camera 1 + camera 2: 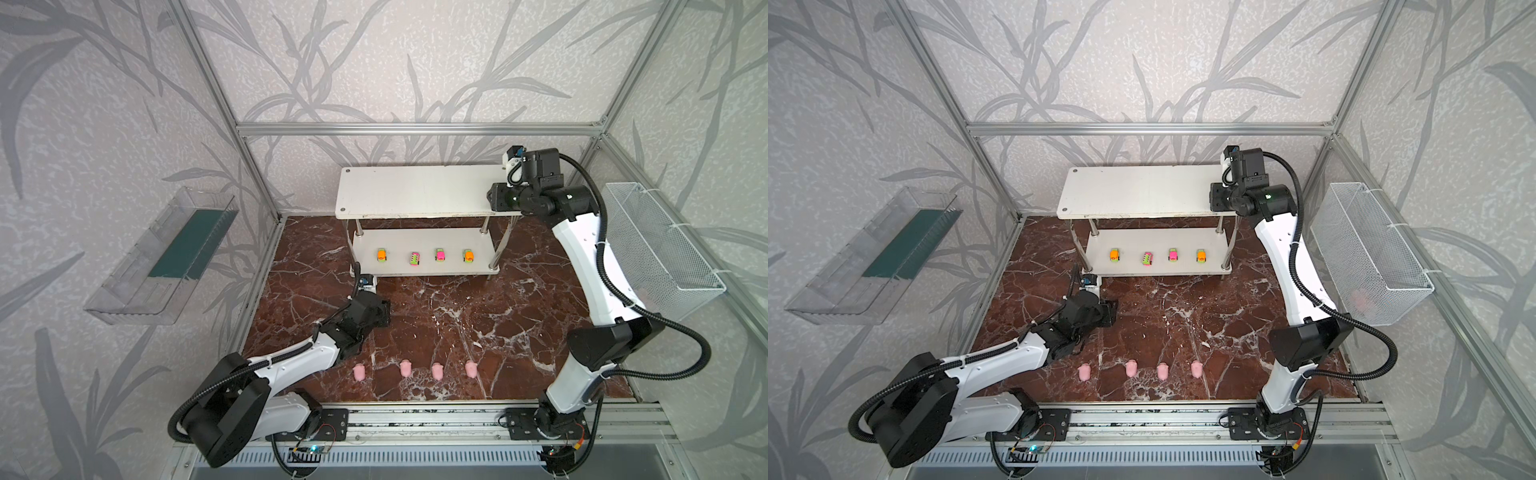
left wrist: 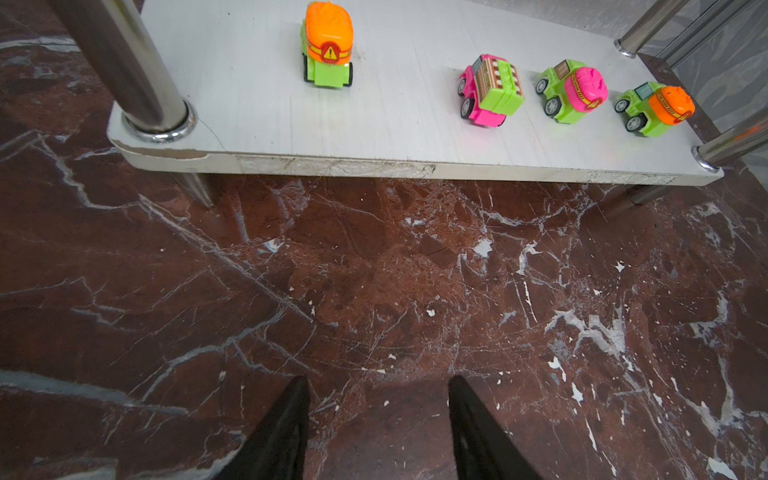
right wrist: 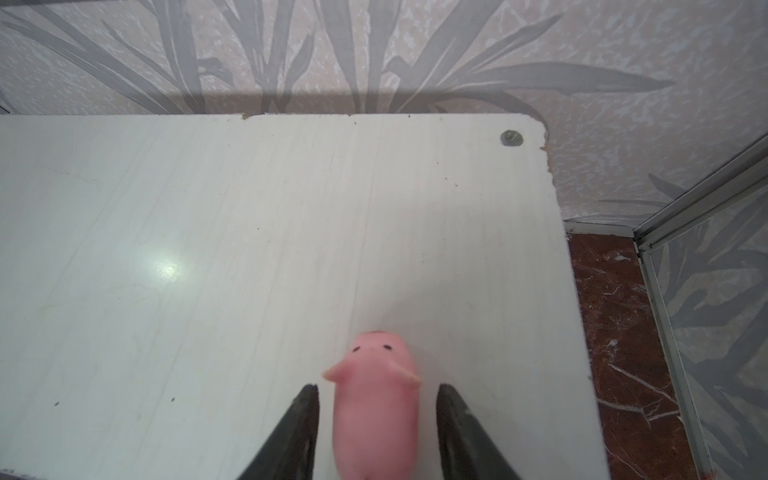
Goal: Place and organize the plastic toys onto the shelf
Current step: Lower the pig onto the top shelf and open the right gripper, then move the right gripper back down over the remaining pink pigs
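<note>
Placing step: the pig (image 3: 374,399) lies at the right end of the shelf (image 3: 208,249), top tier. The right fingers (image 3: 303,424) stand parted either side, not touching it. The left fingers (image 2: 286,428) gape empty. Next, lift away without nudging it.

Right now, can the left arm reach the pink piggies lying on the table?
Probably yes. The left gripper is open and empty over the marble table, and nothing lies between it and the nearest pig. That pig sits close beside the forearm, so the arm would have to fold back.
</note>
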